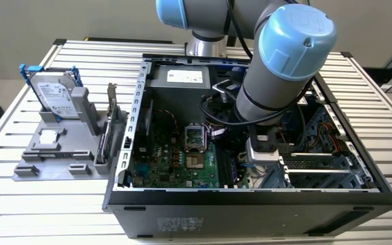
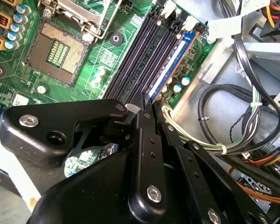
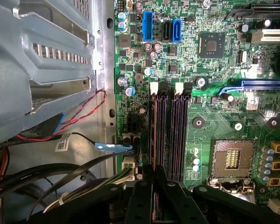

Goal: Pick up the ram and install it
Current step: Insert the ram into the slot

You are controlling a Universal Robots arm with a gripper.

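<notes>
**Gripper over the memory slots, ram in the outermost slot**

Inside the open computer case (image 1: 250,196), we see the arm reaching down so that the gripper (image 2: 144,105) hangs just above the near end of the memory slots (image 3: 168,135) on the motherboard (image 1: 175,158). In the second wrist view the two black fingers (image 2: 147,140) lie pressed together, with no visible gap and nothing between them: the jaws are clenched on themselves, gripping no object. The first wrist view agrees, the fingertips meeting over the slot ends.

The ram (image 2: 170,63) sits on edge in the slot nearest the cable side, its blue face showing along its length. Its near end lies just beyond the fingertips; we cannot tell whether they touch it. The neighbouring slots stand bare. The CPU socket (image 2: 56,51) lies open on the far side of the slots.

On the table, at the exterior view's left, a grey fixture (image 1: 59,153) carries a hard drive (image 1: 54,97).
</notes>
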